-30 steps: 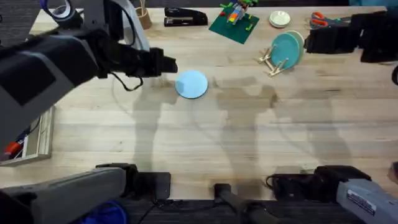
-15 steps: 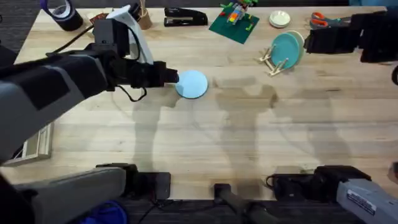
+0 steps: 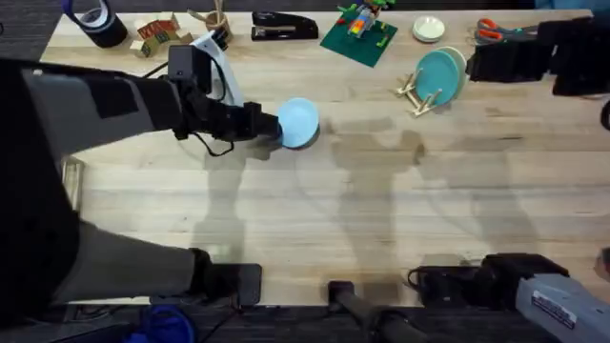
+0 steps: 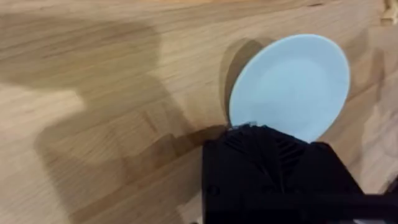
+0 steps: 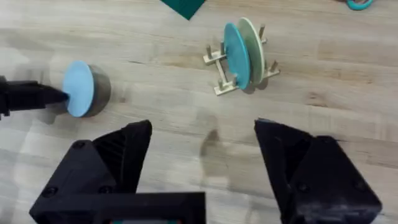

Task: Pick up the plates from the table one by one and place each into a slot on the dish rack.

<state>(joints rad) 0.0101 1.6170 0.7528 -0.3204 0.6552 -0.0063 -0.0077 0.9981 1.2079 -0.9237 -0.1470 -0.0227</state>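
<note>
the left gripper (image 3: 272,125) presses down on the near rim of the pale blue plate (image 3: 298,123), tilted up off the table (image 3: 315,219) toward its far left. near the far right edge, the dish rack (image 3: 420,95) holds teal and cream plates upright. the right gripper (image 5: 202,165) hangs with fingers spread.

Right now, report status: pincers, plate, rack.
Left pincer shut, pressing down on blue plate, plate tilted off the table. Right pincer open, holding nothing. Dish rack holds teal and cream plates; path looks clear.
</note>
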